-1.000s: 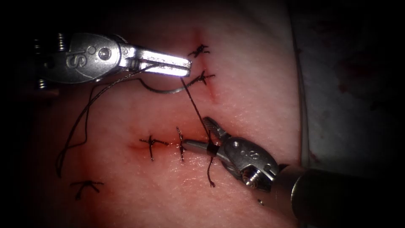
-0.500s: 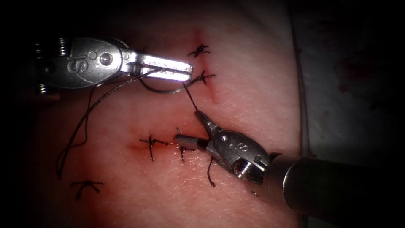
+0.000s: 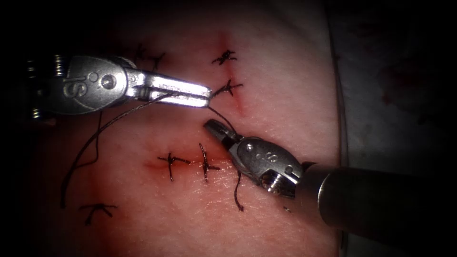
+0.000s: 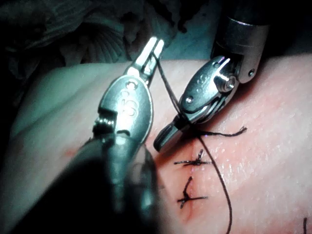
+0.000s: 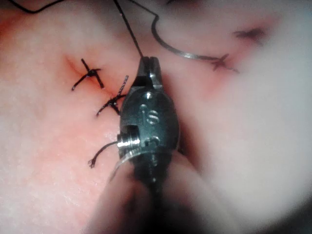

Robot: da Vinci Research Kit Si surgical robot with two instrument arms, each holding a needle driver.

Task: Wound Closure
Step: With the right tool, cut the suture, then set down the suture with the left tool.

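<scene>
Thread (image 3: 221,115) is the thing to watch. A short stretch runs between both tools, just past the right end of the cut (image 3: 185,161) in the tissue (image 3: 266,95).

Nearest the camera, a cut end of thread (image 3: 237,192) hangs below the cut's right end. Right there sits the right tool (image 3: 209,125), its fingers (image 3: 221,133) closed and, far as I can tell, pinching the thread. Two finished stitches (image 3: 205,164) cross the cut, just left of that tool.

Further back from the cut, the left tool (image 3: 205,95) has its fingers (image 3: 176,88) clamped on the same thread. The slack (image 3: 90,143) trails in a long loop well left of the cut.

Beyond that, the needle (image 5: 181,54) is held by neither tool. It seems to lie on the tissue, one end by a far stitch (image 5: 222,62); can't tell if it's in.

My take: keep both grips firm and the span just snug. Don't yank against the tied stitches, and mind the loop doesn't snag that loose needle.
</scene>
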